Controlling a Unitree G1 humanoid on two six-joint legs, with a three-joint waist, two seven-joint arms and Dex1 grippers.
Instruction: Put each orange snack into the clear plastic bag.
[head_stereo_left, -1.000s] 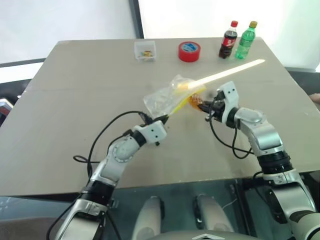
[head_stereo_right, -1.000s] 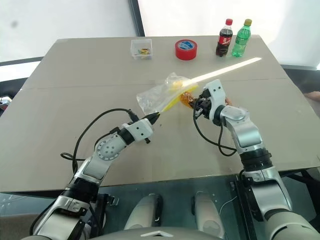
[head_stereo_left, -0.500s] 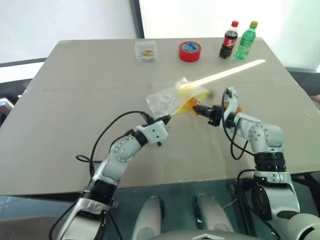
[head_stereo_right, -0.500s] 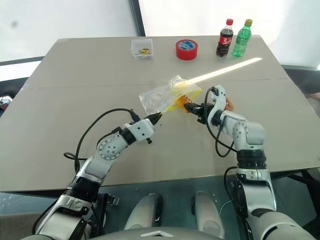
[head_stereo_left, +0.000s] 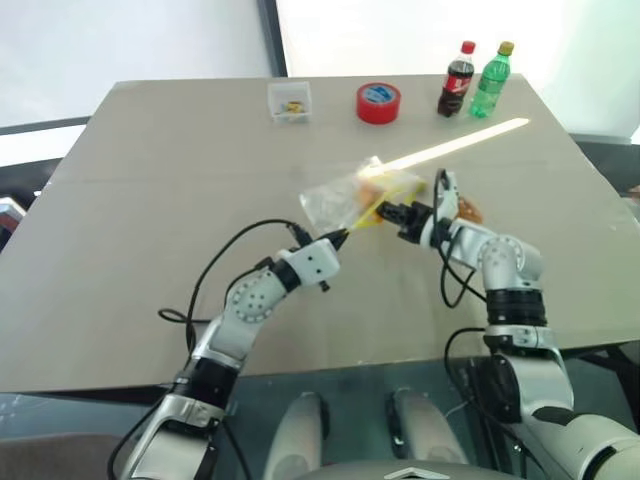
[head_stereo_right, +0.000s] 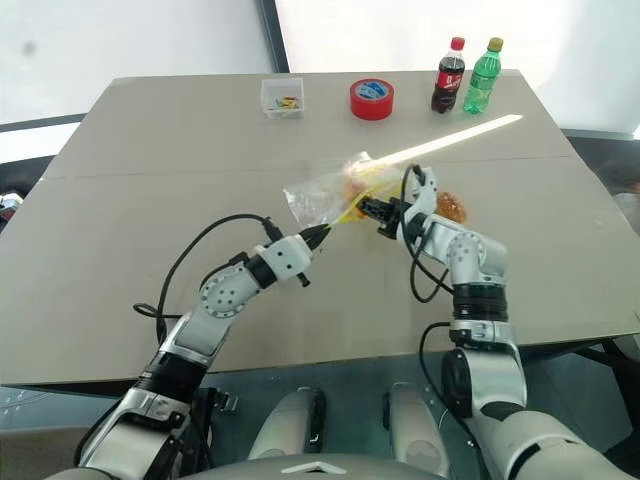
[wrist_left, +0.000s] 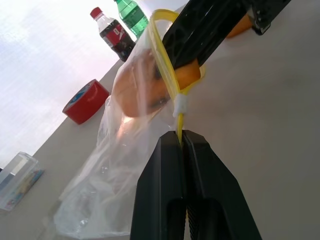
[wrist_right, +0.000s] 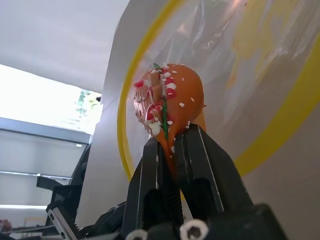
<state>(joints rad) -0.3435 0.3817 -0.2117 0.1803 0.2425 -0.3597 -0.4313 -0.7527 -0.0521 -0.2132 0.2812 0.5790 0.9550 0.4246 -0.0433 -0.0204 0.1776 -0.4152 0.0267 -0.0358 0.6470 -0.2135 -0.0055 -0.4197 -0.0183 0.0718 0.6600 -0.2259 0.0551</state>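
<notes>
The left gripper (wrist_left: 181, 145) is pinched tight on the yellow strip at the bag's (head_stereo_left: 335, 198) mouth, lifting that edge off the table (head_stereo_left: 150, 200) so the opening faces right and stays spread as a loop. That gives the other arm a target to push into. The right gripper (wrist_right: 172, 140) is clamped on one snack (wrist_right: 172, 97), held by its near end so the free end leads; the snack sits right at the yellow rim, partly past it by the look of the left wrist view. The second snack (head_stereo_left: 467, 211) lies on the table just right of the right gripper, not yet bagged.

Compared with a second ago, the right wrist has rolled over and the snack has travelled left, from just outside the bag to its mouth. The bag is held much as it was. The tape (head_stereo_left: 379, 102), box (head_stereo_left: 290, 100) and bottles (head_stereo_left: 473, 80) at the far edge are unmoved.
</notes>
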